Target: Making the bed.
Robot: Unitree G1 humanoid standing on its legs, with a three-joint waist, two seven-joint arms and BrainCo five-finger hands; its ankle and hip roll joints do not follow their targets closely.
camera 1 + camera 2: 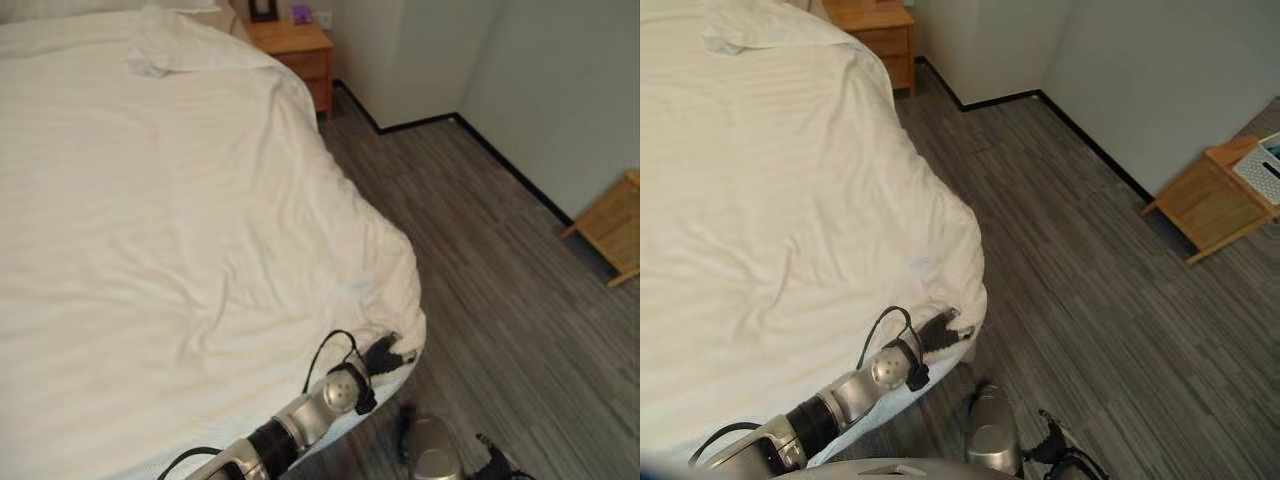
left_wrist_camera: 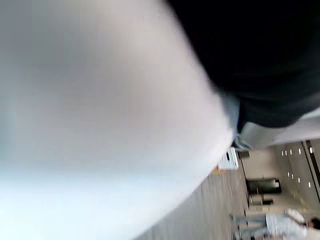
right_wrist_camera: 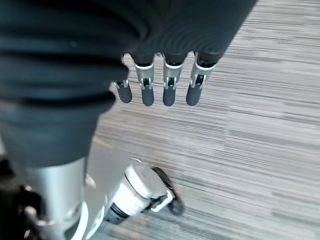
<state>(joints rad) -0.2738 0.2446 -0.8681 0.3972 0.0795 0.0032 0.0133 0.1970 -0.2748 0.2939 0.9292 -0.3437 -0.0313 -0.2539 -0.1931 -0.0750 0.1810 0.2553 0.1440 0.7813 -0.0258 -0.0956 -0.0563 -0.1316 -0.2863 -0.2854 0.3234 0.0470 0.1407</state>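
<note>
The left hand (image 1: 385, 352) is at the corner of the white cover (image 1: 180, 220), maybe to pull it flat; I cannot tell if it grips. The right hand (image 3: 160, 85) hangs over the floor (image 3: 260, 130), fingers straight, holding nothing

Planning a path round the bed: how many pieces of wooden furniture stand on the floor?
2. A nightstand stands beside the head of the bed. A table stands apart from the bed, far off on the robot's right. Others may stand outside the views.

The duvet (image 1: 170, 200) is white cloth — matt, faintly striped, softly creased. The nightstand (image 1: 295, 45) is pale wood with a smooth finish. The floor (image 1: 1110, 300) is grey planking — matt, streaked grain.
</note>
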